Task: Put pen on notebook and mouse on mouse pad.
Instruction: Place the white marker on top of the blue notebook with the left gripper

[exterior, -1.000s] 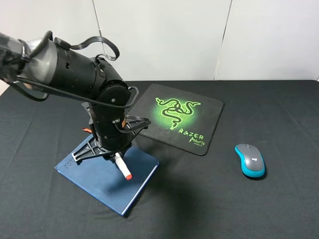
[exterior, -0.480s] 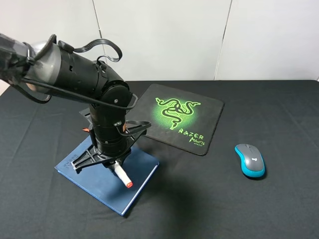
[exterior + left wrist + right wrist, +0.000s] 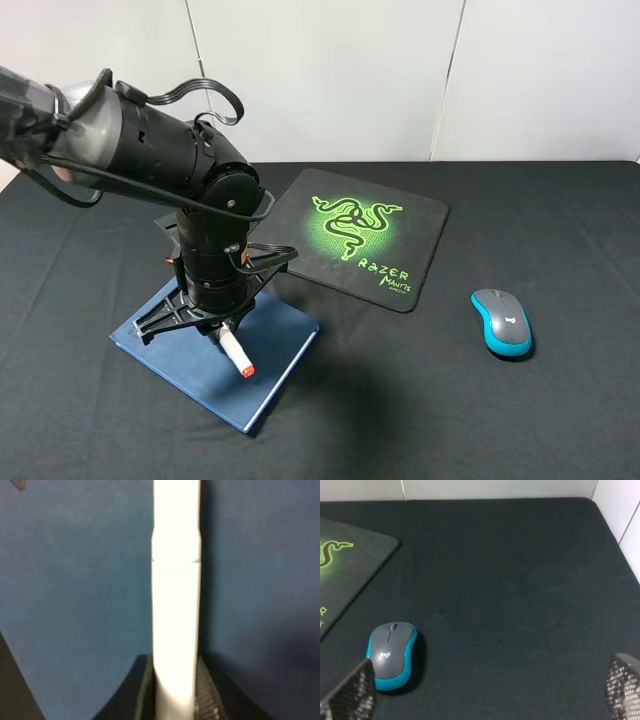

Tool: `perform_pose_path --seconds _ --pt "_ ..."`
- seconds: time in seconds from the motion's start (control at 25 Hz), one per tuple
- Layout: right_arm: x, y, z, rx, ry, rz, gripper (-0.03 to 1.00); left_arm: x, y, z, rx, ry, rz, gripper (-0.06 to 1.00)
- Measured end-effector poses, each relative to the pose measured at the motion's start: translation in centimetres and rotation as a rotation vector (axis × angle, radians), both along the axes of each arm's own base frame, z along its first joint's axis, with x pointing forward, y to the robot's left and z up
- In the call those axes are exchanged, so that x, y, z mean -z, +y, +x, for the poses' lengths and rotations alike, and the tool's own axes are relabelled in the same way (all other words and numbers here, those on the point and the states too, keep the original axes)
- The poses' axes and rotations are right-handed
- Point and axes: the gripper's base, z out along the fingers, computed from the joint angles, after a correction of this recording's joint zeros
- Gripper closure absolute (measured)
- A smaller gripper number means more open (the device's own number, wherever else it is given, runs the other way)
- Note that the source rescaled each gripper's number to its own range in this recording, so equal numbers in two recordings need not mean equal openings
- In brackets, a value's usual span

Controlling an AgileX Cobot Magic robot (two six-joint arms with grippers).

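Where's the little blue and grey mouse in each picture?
Exterior high: the mouse lies on the table, right of the mouse pad, not touching.
Left wrist: not in it; just pen and notebook.
Right wrist: the mouse lies beside the mouse pad's edge.
Shared landmark: the green-logo mouse pad.

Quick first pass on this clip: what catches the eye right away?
The bulky black left arm fills the left of the high view, its left gripper clamped on the white pen over the dark blue notebook. At centre the mouse pad shows its bright green logo. The mouse sits alone on the black table to the right.
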Motion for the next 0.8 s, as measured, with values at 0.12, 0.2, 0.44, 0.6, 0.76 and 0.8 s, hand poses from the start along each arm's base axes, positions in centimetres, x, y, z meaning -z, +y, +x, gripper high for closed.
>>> perform_pose_path --seconds 0.12,0.2,0.44,0.6,0.76,0.8 --pt "0.00 0.00 0.00 0.000 0.000 0.000 -0.03 0.00 0.00 0.00 0.001 0.000 0.000 0.70" --pt "0.00 0.00 0.00 0.000 0.000 0.000 -0.03 0.00 0.00 0.00 0.001 0.000 0.000 0.31" --pt "0.00 0.00 0.00 0.000 0.000 0.000 -0.03 0.00 0.18 0.21 -0.003 -0.001 -0.002 -0.03" --pt "0.00 0.00 0.00 0.000 0.000 0.000 -0.03 0.00 0.21 0.23 -0.002 -0.001 -0.002 -0.05" --pt "0.00 0.00 0.00 0.000 0.000 0.000 -0.03 -0.24 0.21 0.23 0.000 -0.006 -0.008 -0.06" --pt "0.00 0.00 0.00 0.000 0.000 0.000 -0.03 -0.56 0.21 0.23 0.000 -0.013 -0.015 -0.06"
